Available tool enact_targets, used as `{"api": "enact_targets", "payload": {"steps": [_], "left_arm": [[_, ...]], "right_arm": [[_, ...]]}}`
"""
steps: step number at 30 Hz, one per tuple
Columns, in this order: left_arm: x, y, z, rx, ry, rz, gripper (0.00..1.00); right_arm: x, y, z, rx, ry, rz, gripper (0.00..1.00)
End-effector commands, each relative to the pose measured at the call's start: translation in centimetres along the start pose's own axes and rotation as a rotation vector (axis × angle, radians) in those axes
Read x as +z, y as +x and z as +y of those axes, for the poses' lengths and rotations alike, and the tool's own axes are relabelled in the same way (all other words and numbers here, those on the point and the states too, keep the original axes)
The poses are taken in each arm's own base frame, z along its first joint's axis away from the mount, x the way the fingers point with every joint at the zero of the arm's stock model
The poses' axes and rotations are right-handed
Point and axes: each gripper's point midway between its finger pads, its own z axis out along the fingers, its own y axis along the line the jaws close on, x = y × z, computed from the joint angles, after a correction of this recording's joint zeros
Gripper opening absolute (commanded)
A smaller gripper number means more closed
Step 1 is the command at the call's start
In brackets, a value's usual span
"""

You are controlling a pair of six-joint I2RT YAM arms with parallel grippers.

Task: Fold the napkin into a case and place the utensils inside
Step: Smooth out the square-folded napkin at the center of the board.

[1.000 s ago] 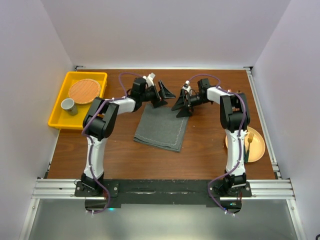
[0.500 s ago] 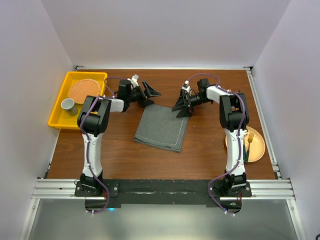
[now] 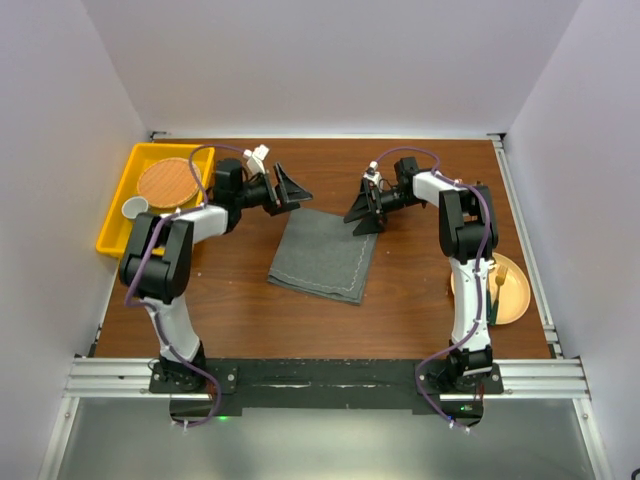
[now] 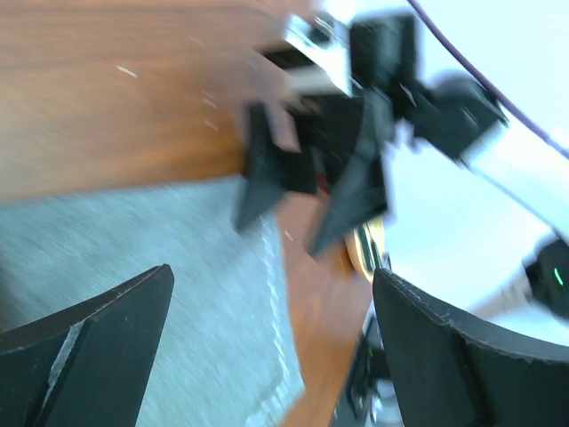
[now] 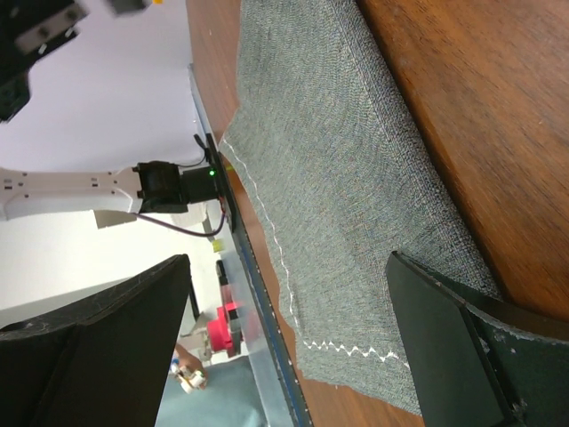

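Observation:
The dark grey napkin (image 3: 324, 256) lies folded on the table's middle, its lighter stitched hem along the near and right edges. It fills the middle of the right wrist view (image 5: 356, 178) and shows blurred in the left wrist view (image 4: 160, 267). My left gripper (image 3: 287, 187) is open and empty, just beyond the napkin's far left corner. My right gripper (image 3: 362, 213) is open and empty over the napkin's far right corner. The copper utensils (image 3: 497, 287) lie on the round yellow-orange plate (image 3: 513, 302) at the right.
A yellow tray (image 3: 116, 235) at the far left holds a round woven mat (image 3: 170, 181) and a small cup (image 3: 133, 208). Walls stand close on the left, right and back.
My left arm has swung left and back, drawing its open gripper away from the napkin's far edge toward the tray. The right arm and the napkin have not moved.

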Motion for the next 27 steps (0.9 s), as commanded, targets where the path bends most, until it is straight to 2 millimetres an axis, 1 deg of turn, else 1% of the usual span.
{"api": "enact_targets", "payload": {"steps": [1, 2, 4, 5, 7, 8, 10, 11, 13, 14, 18, 21, 25, 27], "left_arm": [[-2.0, 4.2, -2.6, 0.124, 0.057, 0.117, 1.0], [-2.2, 5.7, -2.0, 0.104, 0.045, 0.149, 1.0], [-2.3, 7.5, -1.3, 0.103, 0.04, 0.19, 1.0], [-2.6, 8.7, -0.5, 0.085, 0.029, 0.213, 1.0], [-2.9, 10.1, 0.6, 0.093, 0.018, 0.248, 1.0], [-3.3, 11.1, 1.4, 0.07, -0.005, 0.276, 1.0], [-3.8, 12.3, 2.4, 0.087, -0.019, 0.309, 1.0], [-4.4, 13.4, 3.1, 0.059, -0.039, 0.339, 1.0], [-5.1, 14.5, 4.1, 0.063, -0.051, 0.375, 1.0], [-5.8, 15.5, 4.6, 0.032, -0.072, 0.404, 1.0], [-7.3, 16.4, 6.0, 0.015, -0.11, 0.436, 1.0], [-8.1, 16.6, 6.1, 0.025, -0.111, 0.449, 1.0], [-8.5, 15.7, 4.5, 0.13, -0.056, 0.45, 1.0], [-9.1, 15.9, 3.6, 0.155, -0.034, 0.464, 1.0]], "right_arm": [[0.1, 0.4, -4.7, 0.011, 0.168, 0.0, 0.98], [0.1, 0.4, -4.6, 0.01, 0.166, 0.0, 0.98], [0.1, 0.4, -4.7, 0.011, 0.169, -0.001, 0.98], [0.1, 0.5, -4.8, 0.015, 0.173, 0.001, 0.98], [0.1, 0.6, -5.0, 0.007, 0.176, 0.007, 0.98], [0.1, 0.7, -5.2, 0.012, 0.181, 0.009, 0.98], [0.1, 0.8, -5.3, 0.01, 0.185, 0.011, 0.98], [0.1, 0.9, -5.4, 0.009, 0.188, 0.014, 0.98], [0.1, 1.0, -5.6, 0.01, 0.192, 0.014, 0.98], [0.2, 1.0, -5.7, 0.01, 0.196, 0.016, 0.98], [0.1, 1.1, -6.3, 0.005, 0.215, 0.019, 0.98], [0.2, 1.3, -6.5, 0.007, 0.221, 0.026, 0.98], [0.2, 1.4, -6.6, 0.008, 0.224, 0.027, 0.98], [0.2, 1.4, -6.7, 0.008, 0.226, 0.026, 0.98]]}}
